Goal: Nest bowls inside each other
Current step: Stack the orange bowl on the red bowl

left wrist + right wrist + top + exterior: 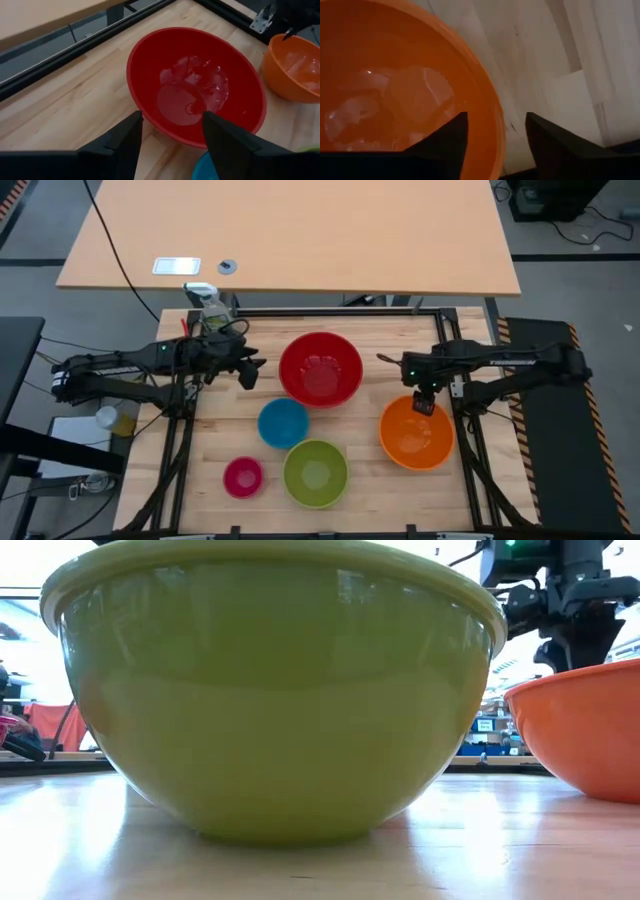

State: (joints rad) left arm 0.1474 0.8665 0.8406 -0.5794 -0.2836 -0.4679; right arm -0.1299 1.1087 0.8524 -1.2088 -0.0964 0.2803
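Five bowls stand apart, each on its base on the wooden table: red [320,369] at the far middle, orange [417,432] at the right, blue [283,423] in the middle, lime green [315,472] and pink [243,477] near the front edge. My left gripper [250,370] is open just left of the red bowl [195,85], slanting down toward it. My right gripper [423,402] is open and points down over the orange bowl's far rim [497,130], one finger over the inside and one over the outside. I see no touch.
A spray bottle [212,305] stands at the table's far left corner, behind my left arm. A black frame rail [330,312] runs along the far edge. In the low view the green bowl [270,690] fills the front, with the orange bowl [585,735] to its right.
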